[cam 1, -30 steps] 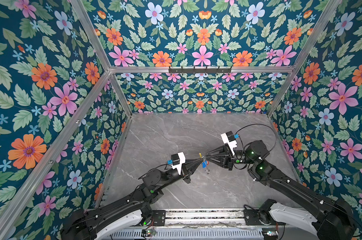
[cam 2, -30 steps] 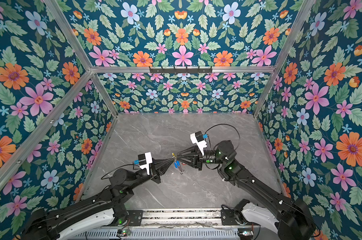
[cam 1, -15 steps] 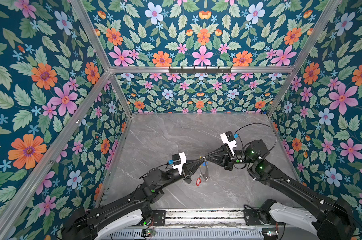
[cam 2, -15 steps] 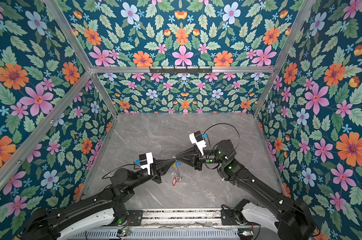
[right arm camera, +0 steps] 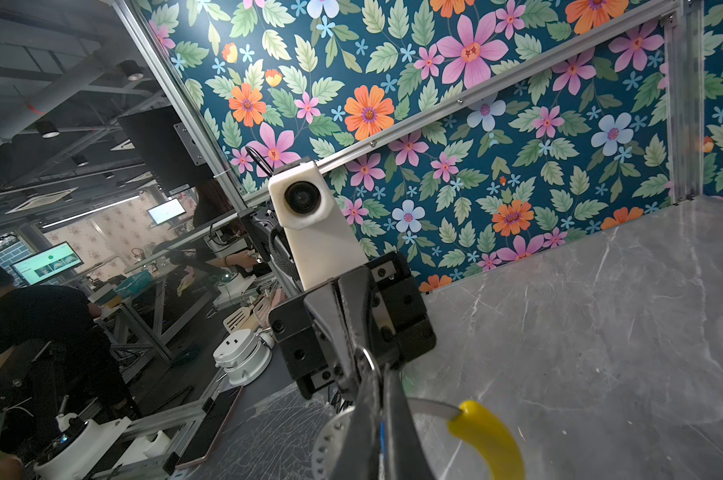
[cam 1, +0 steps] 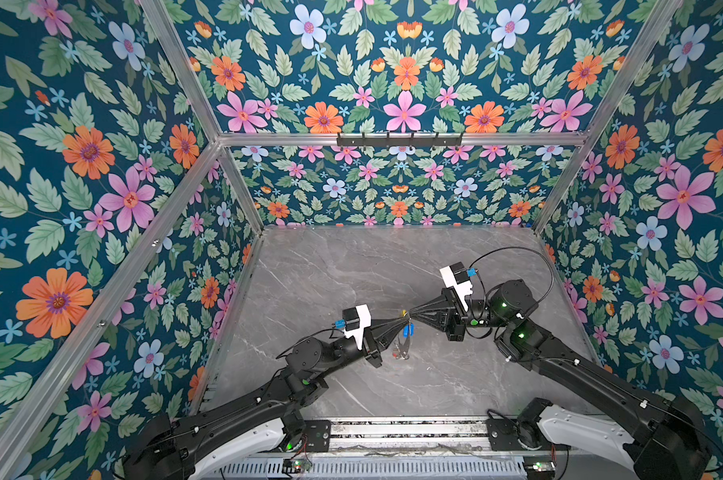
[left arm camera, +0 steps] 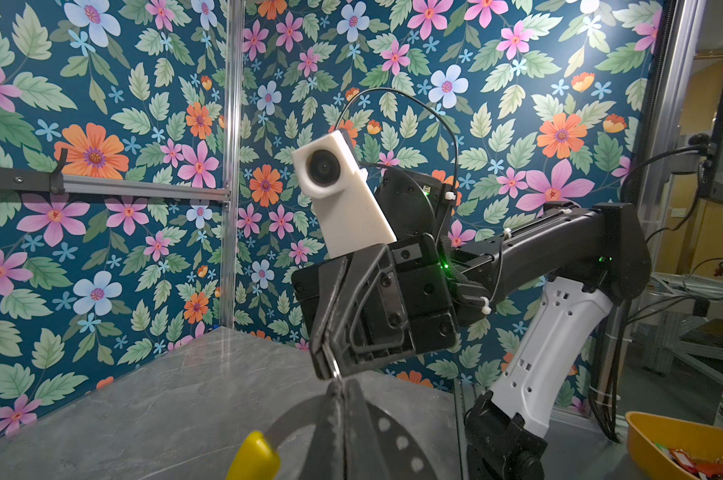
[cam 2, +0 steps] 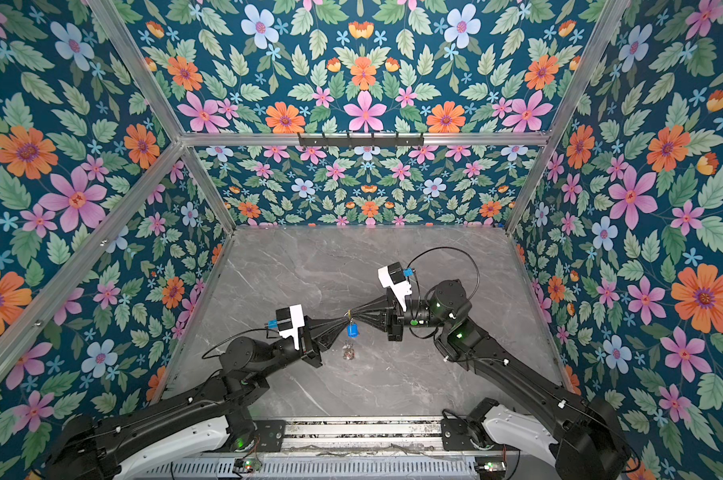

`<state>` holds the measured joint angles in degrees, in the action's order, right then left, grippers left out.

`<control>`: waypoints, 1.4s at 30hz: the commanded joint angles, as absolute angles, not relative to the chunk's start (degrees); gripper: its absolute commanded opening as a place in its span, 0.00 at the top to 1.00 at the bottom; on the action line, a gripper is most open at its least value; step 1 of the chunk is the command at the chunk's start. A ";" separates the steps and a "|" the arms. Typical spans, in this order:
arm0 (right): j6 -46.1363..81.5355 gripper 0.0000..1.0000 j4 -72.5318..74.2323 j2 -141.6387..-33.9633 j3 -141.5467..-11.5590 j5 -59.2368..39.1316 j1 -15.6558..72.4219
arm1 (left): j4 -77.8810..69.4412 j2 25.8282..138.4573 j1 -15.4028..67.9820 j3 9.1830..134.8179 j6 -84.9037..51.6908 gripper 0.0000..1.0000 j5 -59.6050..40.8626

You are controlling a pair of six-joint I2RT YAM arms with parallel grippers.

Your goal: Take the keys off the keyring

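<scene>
Hanging keyring (right arm camera: 486, 438) above table (cam 1: 351, 270), walls (cam 1: 102, 166) distant

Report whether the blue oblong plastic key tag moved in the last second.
No. The blue oblong plastic tag hangs at the same spot against the grey marble tabletop.

A grey marbled tabletop (cam 1: 351, 270) is enclosed by floral-papered walls (cam 1: 81, 166) left, right and far; a black hook rail (cam 1: 399, 139) is mounted far.
</scene>
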<state>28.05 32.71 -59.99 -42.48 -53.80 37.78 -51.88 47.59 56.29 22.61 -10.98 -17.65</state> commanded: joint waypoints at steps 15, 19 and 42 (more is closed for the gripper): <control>4.83 1.00 -18.30 -52.73 -56.64 -40.06 38.01 | -42.23 51.39 46.60 32.33 -19.83 0.57 -40.40; 2.89 1.00 -21.73 -52.56 -58.39 -38.89 38.14 | -43.50 54.30 44.91 34.04 -24.16 0.61 -45.35; 2.53 1.00 -20.96 -54.03 -61.81 -40.52 38.61 | -39.68 60.16 44.62 38.65 -24.03 0.77 -51.36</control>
<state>2.83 -23.24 -53.82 -61.43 -40.21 38.52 -37.41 60.10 44.64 38.44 -23.81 -49.21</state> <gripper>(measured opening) 0.051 0.234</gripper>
